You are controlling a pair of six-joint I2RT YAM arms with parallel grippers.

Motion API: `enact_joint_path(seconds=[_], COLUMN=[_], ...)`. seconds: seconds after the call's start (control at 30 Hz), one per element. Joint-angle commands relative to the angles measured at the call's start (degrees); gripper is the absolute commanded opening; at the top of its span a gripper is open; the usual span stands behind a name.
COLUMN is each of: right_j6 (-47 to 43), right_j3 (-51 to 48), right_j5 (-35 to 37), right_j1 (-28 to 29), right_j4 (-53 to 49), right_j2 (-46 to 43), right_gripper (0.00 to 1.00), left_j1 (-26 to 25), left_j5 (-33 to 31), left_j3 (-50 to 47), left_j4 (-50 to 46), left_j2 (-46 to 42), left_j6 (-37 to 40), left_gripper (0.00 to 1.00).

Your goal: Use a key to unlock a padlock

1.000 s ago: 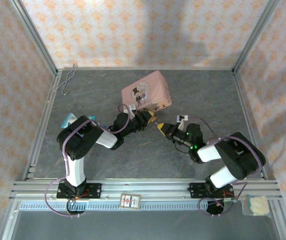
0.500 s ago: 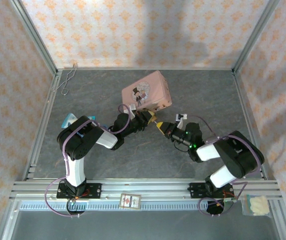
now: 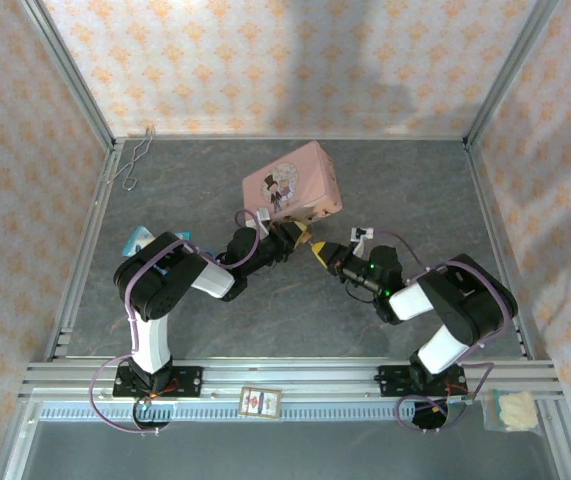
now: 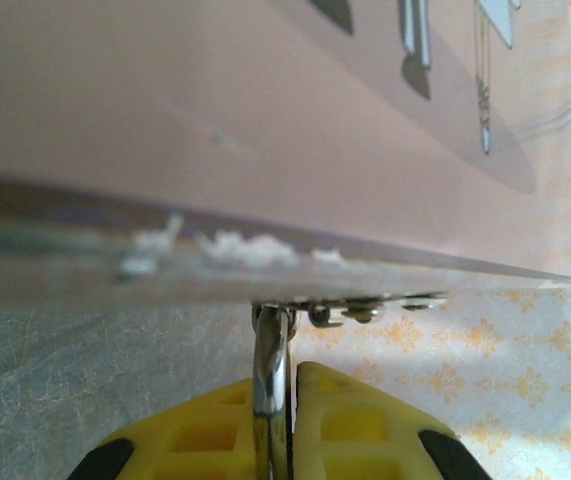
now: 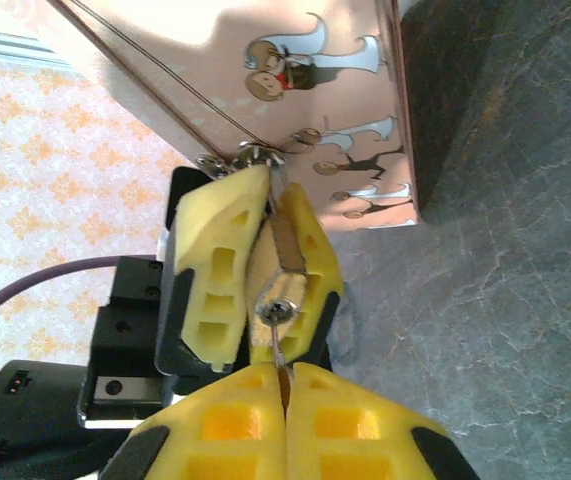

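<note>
While the left gripper clamps the padlock, which hangs off the pink tin mid-frame, the right gripper is pinched on the key, whose tip looks entered, so I'd say turning it and springing the lock open are left.

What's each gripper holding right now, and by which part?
The left gripper clamps the padlock by its brass body. The right gripper pinches the key by its rear end, tip at the keyhole.
</note>
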Motion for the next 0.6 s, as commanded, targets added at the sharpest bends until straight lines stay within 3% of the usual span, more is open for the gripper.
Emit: enact_joint_path(seconds=[0.0, 0.17, 0.57], right_j6=[0.9, -2.3, -3.0], right_j3=[1.8, 3.4, 6.2], right_j5=[0.7, -2.4, -0.9], right_j1=[0.5, 1.0, 0.7], right_j4=[5.9, 2.4, 2.4], right_j2=[-1.0, -1.7, 3.1], right_gripper=[0.00, 0.00, 0.00], left_j1=[-0.9, -1.1, -1.9], left_j5=[0.6, 1.0, 2.2], left_j3=[0.2, 0.6, 0.3], left_j4=[6.6, 7.6, 7.7], left_j2=[-1.5, -0.6, -2.0], left_j6=[-1.6, -2.4, -2.7], left_gripper=[0.00, 0.00, 0.00])
